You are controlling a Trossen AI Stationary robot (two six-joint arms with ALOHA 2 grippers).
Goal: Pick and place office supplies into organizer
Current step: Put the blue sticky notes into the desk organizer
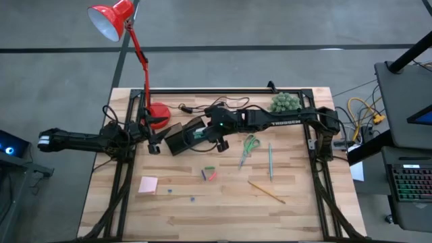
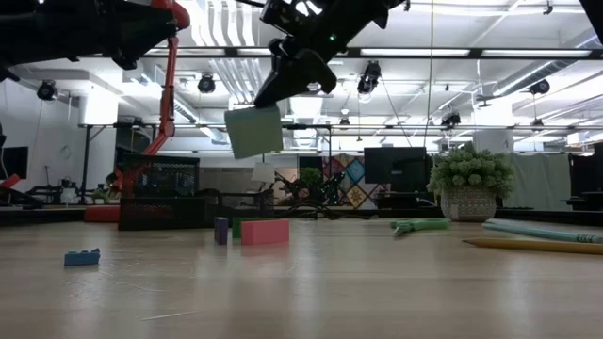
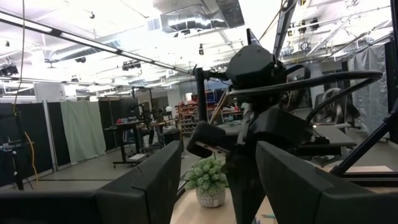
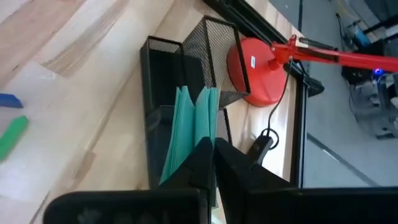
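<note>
Right gripper (image 4: 213, 155) clamped tight on teal notepad (image 4: 194, 127), dangling it right over black organizer (image 4: 163, 81) for a clean drop-in. Left gripper (image 3: 211, 180) parked off to the side, fingers spread, holding nothing.

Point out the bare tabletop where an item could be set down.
Free: the near strip below the pink sticky-note pad and wooden pencil. Crowded: around the black mesh organizer, beside the red lamp base, with the right gripper above it.
</note>
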